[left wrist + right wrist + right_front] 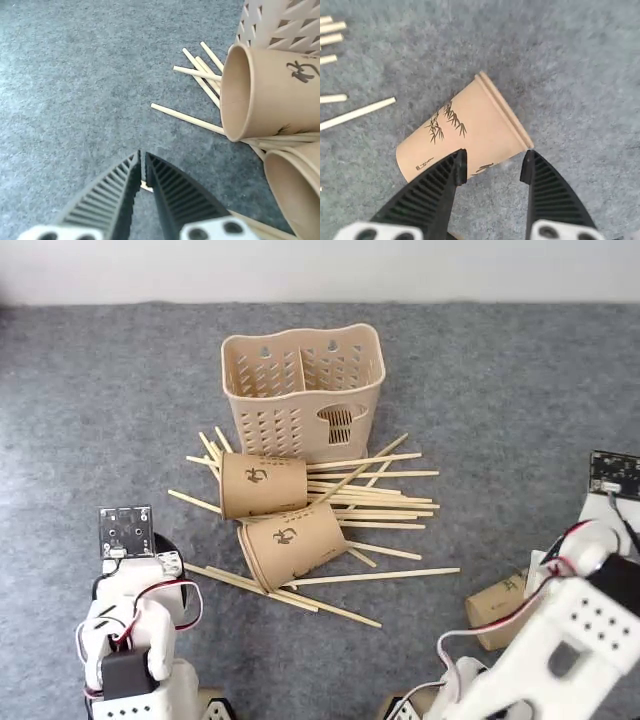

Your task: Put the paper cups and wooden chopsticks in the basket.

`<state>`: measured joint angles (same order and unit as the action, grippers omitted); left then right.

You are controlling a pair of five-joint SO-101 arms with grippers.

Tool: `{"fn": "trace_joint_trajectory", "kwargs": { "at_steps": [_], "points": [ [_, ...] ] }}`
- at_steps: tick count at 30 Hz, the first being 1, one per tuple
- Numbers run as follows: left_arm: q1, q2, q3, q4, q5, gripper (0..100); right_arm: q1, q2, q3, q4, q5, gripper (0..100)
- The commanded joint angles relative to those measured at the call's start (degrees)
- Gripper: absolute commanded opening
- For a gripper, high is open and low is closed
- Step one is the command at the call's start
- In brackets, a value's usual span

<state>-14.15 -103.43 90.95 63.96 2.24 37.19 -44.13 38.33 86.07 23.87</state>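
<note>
In the high view, a beige perforated plastic basket (303,390) with two compartments stands upright at the far middle of the grey carpet (100,420) and looks empty. Just near of it, pale wooden chopsticks (385,502) lie fanned in a loose heap. Two tan paper cups (263,484) rest on their sides on top of the heap, mouths to the left. A third cup (497,612) lies apart at the near right, beside the right arm (565,640).

In the left wrist view, the left gripper (142,162) hangs over bare carpet left of the heap. Its jaws are drawn to a sliver and hold nothing, so it is probably parked.

In the right wrist view, the right gripper (495,155) is partly open above the third cup and straddles its rolled rim end, apparently lined up to pinch it. The cup looks undented and carries a dark bamboo sprig.
</note>
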Motion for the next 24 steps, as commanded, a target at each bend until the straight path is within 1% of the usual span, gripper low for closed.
{"fn": "trace_joint_trajectory", "kwargs": {
  "at_steps": [1, 6, 14, 19, 24],
  "points": [
    [-0.35, -0.62, -0.22, -1.05, 0.35, 2, 0.40, 6.37, -4.22, -1.45, -1.49, 19.1],
    [-0.35, -0.62, 0.40, -1.32, 0.35, 2, 0.66, 11.21, -8.18, -1.10, -2.73, 19.1],
    [-0.35, -0.62, 0.84, -1.32, 0.35, 2, 0.84, 11.91, -9.76, -1.19, -2.73, 19.1],
    [-0.35, -0.62, 0.84, -1.32, 0.35, 2, 5.32, 12.35, -11.43, -3.12, -2.55, 19.1],
    [-0.35, -0.62, 0.84, -1.32, 0.35, 2, 5.58, 15.52, -10.20, -3.30, -2.73, 19.1]
  ]
}}
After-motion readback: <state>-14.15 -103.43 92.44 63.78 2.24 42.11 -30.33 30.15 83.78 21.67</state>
